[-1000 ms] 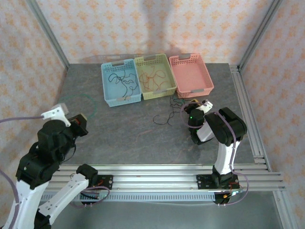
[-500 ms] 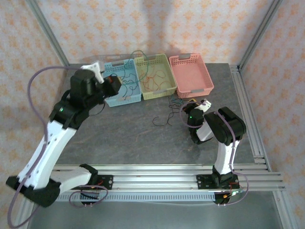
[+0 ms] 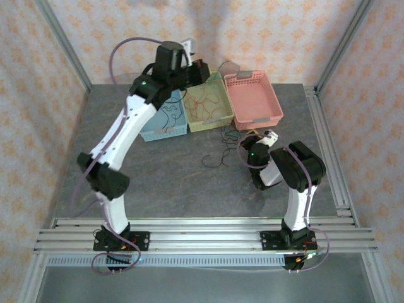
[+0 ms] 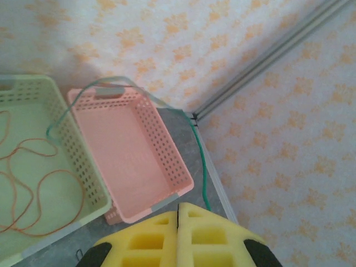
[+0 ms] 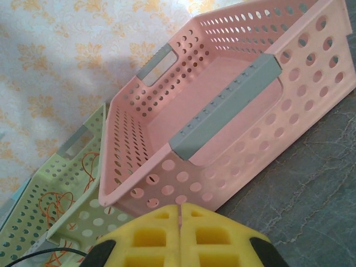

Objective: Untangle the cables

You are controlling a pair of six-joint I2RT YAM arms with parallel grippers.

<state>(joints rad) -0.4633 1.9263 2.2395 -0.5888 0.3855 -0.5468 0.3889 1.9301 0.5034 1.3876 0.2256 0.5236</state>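
Left claw (image 4: 178, 208) pinches the green cable (image 4: 201, 161), which I see trailing rightward across the pink basket (image 4: 167, 147); right claw (image 5: 181, 208) sits pressed together.

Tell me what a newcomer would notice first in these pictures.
Three pastel baskets stand in a row at the far edge of the table: a blue basket, a green basket and a pink basket. The left gripper reaches high above them, shut on a thin green cable that loops over the pink one. The right gripper sits shut and low near the pink basket, by a loose black cable.
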